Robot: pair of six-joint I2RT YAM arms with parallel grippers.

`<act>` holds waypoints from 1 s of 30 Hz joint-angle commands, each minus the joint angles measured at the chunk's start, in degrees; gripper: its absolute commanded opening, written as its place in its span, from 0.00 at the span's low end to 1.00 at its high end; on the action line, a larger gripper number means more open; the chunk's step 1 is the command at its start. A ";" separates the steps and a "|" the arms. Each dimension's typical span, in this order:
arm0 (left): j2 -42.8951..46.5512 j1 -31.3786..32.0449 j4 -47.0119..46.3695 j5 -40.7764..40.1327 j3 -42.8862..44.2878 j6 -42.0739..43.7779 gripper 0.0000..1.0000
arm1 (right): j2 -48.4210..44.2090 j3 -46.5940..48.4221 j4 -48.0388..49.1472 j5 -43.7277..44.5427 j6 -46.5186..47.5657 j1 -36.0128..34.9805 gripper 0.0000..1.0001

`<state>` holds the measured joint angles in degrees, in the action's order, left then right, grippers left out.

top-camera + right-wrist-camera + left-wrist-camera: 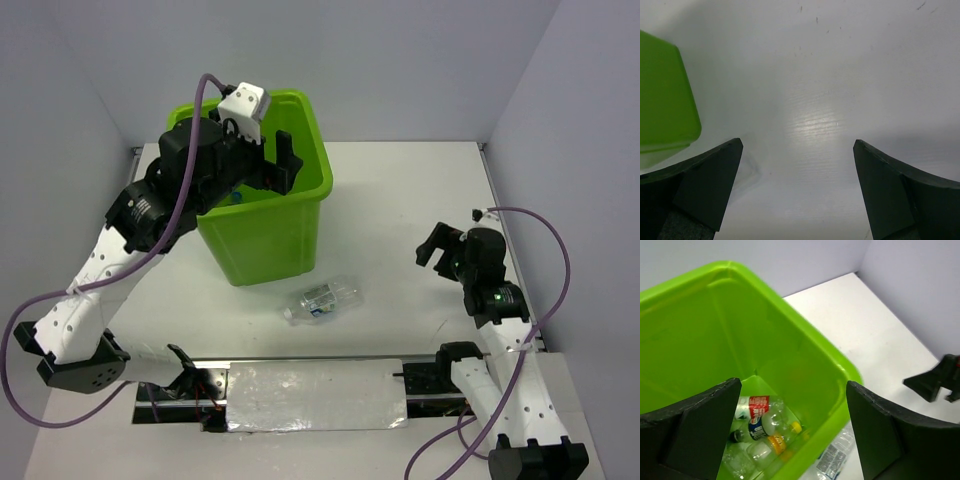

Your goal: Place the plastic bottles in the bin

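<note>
The lime-green bin (265, 240) stands at the back left of the table. My left gripper (262, 165) hangs over its mouth, open and empty. In the left wrist view the left gripper (792, 385) looks down into the bin (690, 340), where several clear plastic bottles (760, 425) with red, blue and yellow parts lie on the bottom. One more clear bottle (322, 300) lies on its side on the table in front of the bin; it also shows as the bottle (832, 457) past the rim. My right gripper (440, 245) is open over bare table, far right of that bottle.
A shiny grey sheet (315, 395) lies along the near edge between the arm bases. Grey walls close the table at the back and both sides. The right wrist view shows a corner of the bin (665, 100) at left and the open right gripper (797, 142) over white table.
</note>
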<state>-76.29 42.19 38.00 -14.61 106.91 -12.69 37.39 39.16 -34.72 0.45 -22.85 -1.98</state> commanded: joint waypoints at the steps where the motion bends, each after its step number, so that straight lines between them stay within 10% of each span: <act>1: -2.63 2.18 -0.12 4.16 4.60 3.02 0.99 | -0.21 -0.31 2.81 -1.68 1.14 0.31 1.00; 12: -12.83 21.42 1.21 1.68 13.68 8.73 0.99 | 0.58 -0.48 2.64 -1.85 1.14 0.31 1.00; 30: -8.44 25.39 -22.79 3.45 -34.48 0.39 0.99 | 0.49 -1.10 2.99 -1.68 0.70 0.57 1.00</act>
<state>-86.59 67.37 21.80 -10.20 75.83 -9.78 38.06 38.81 -33.87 -1.10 -22.63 -1.96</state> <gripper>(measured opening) 0.994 0.999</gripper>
